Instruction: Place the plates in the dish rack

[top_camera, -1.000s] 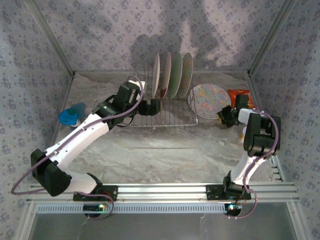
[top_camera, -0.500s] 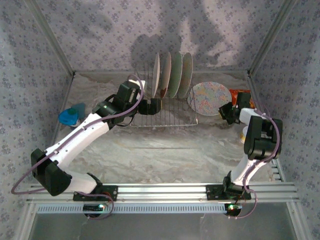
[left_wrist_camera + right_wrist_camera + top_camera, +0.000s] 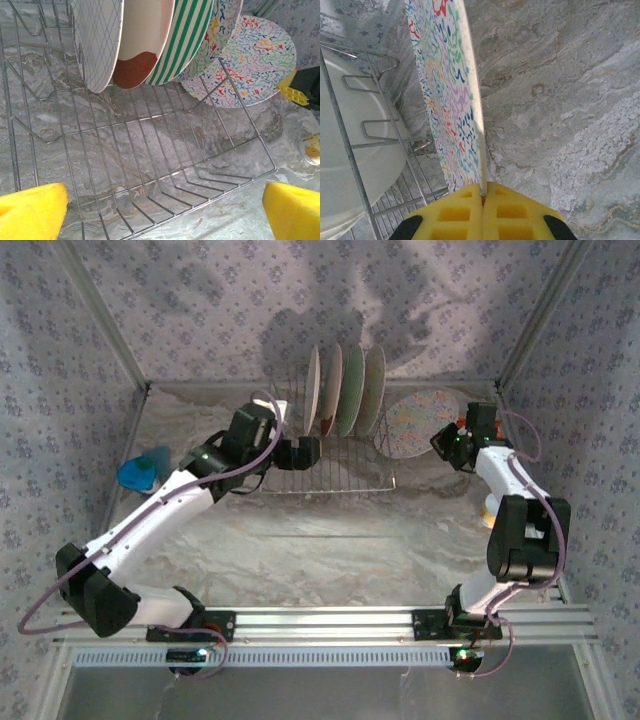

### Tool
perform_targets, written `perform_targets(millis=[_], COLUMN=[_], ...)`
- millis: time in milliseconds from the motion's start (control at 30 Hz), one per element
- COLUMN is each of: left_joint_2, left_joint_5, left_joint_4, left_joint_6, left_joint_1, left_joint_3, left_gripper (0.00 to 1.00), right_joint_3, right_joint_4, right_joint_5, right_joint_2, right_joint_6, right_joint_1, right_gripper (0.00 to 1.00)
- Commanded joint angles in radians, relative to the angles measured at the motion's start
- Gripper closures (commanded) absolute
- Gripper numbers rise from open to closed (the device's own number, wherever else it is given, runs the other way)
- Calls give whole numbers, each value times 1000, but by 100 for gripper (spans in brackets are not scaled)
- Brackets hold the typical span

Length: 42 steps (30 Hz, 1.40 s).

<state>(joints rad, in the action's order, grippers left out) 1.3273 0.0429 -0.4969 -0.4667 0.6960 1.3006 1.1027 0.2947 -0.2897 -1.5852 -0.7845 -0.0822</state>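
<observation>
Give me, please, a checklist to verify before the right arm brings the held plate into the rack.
1. Grip: right gripper fingers shut on the floral plate rim: ok.
2. The left gripper open, at the dish rack front, apart from that plate: ok.
3. Four racked plates standing between tines: ok.
4. Held plate parallel to them: not ok, it is angled.
5. Free slot on its side: cannot tell.

plates crowd dish rack rear, front open
</observation>
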Motion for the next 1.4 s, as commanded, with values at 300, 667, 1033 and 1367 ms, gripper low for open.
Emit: perform_targets(millis=[300,667,1033,1367], left_joint_2=[-11,234,432,561], left_joint_5=[21,197,62,-68], left_joint_4=[68,143,242,242], left_joint_6=[-272,-730,-1137,-1344], left_joint_1=[102,384,393,407], left_joint_3=[11,234,351,464], left_gripper=[1,1,1,1], right_joint_3=[82,129,50,-8], right_joint_4=[190,302,347,334], right_joint_5=[33,16,-65,-111], right_joint_2=[100,195,289,331], right_joint_6=[57,49,41,23], right_joint_1=[10,-63,-162,-180], right_gripper=[100,100,100,100])
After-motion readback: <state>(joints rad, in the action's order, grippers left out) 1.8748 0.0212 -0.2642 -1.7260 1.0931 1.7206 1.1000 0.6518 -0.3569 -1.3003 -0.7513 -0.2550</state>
